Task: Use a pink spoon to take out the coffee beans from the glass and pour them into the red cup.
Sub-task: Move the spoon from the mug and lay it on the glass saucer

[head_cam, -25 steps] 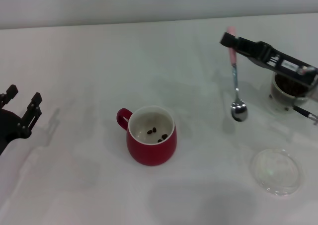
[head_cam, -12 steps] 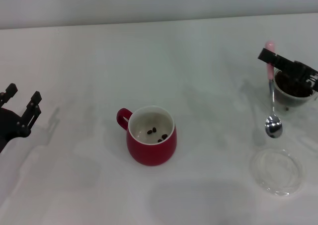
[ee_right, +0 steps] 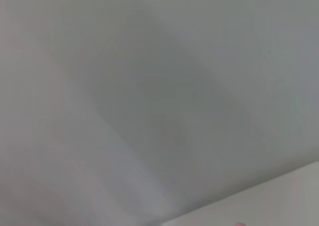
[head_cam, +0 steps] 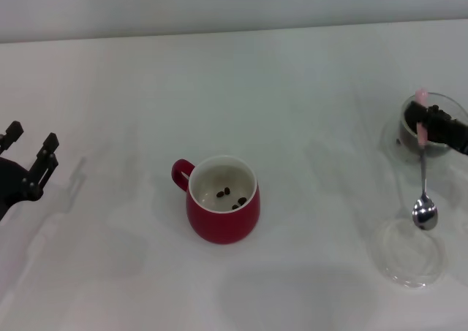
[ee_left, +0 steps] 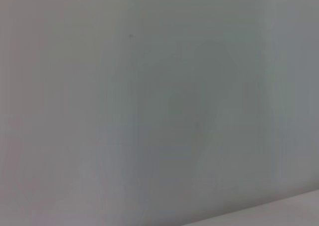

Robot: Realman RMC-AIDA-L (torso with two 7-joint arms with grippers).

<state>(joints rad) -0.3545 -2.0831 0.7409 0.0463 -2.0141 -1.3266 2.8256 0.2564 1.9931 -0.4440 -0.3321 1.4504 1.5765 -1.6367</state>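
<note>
Pink spoon [head_cam: 423, 183] had a polished, mirror-shiny metal bowl and thin metal neck – pale pink handle looked matt. Red cup [head_cam: 222, 199] was glossy glazed ceramic, white inside. Glass [head_cam: 425, 132] and shallow dish [head_cam: 406, 253] – clear, smooth. Table [head_cam: 234, 82] was matt white.

Red cup [head_cam: 223, 199] upright mid-table, handle to robot's left, approx 3 coffee beans [head_cam: 232, 196] on white inside. Pink spoon [head_cam: 423, 172] hangs bowl-down at far right, bowl empty. Glass [head_cam: 429, 126] behind it, dark beans inside.
</note>
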